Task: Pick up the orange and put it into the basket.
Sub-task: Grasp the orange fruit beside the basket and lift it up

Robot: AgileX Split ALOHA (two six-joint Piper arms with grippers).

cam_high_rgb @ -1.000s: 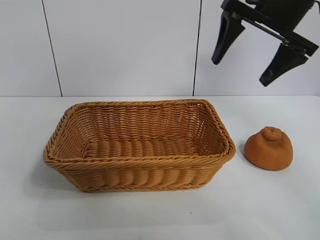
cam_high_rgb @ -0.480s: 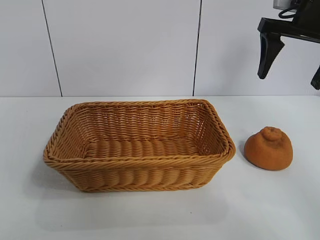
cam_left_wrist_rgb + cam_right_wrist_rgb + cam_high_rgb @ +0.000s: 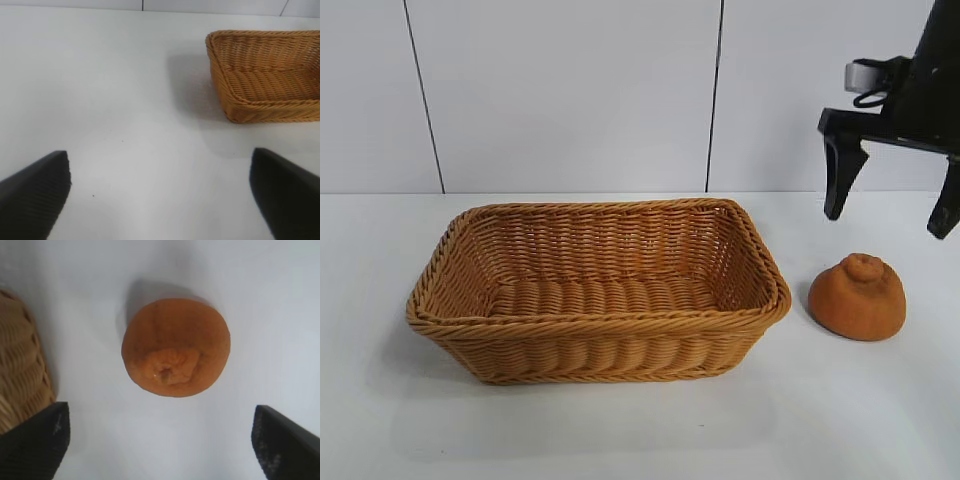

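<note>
The orange (image 3: 858, 297) is a matte brownish-orange lump with a knob on top, resting on the white table right of the basket (image 3: 595, 318). In the right wrist view the orange (image 3: 175, 347) lies below and ahead of the fingertips, apart from them. My right gripper (image 3: 887, 210) hangs open above and slightly behind the orange, fingers pointing down, holding nothing. The woven golden-brown basket (image 3: 235, 102) shows empty. My left gripper (image 3: 160, 172) is open over bare table beside the basket's end; it is out of the exterior view.
A white panelled wall (image 3: 570, 90) stands behind the table. The basket's corner (image 3: 20, 370) lies close to one right finger. Bare white tabletop (image 3: 640, 430) stretches in front of the basket and the orange.
The right gripper has come down from the top of the exterior view and levelled out, its fingers now pointing straight down above the orange. Basket and orange have not moved.
</note>
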